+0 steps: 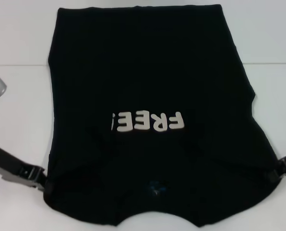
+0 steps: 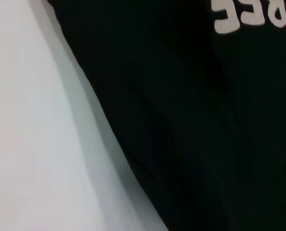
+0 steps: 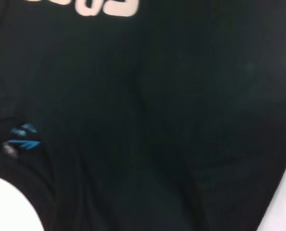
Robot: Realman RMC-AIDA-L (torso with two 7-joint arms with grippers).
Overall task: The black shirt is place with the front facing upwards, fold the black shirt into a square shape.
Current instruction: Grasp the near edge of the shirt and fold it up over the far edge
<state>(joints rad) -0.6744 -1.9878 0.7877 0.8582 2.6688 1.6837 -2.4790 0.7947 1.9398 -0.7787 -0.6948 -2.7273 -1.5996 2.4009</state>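
The left gripper (image 1: 41,182) sits at the black shirt's (image 1: 148,86) left edge near the surface's (image 1: 18,106) near side; the shirt lies flat mid-surface, "FREE!" lettering (image 1: 148,122) up. The right gripper (image 1: 278,174) meets its right edge. Whether either gripper's fingers are open or closed cannot be told.

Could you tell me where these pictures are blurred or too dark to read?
Head view: the black shirt is near featureless, its folds lost. Left wrist view: the FREE! letters are soft. Right wrist view: the blue label is smeared.
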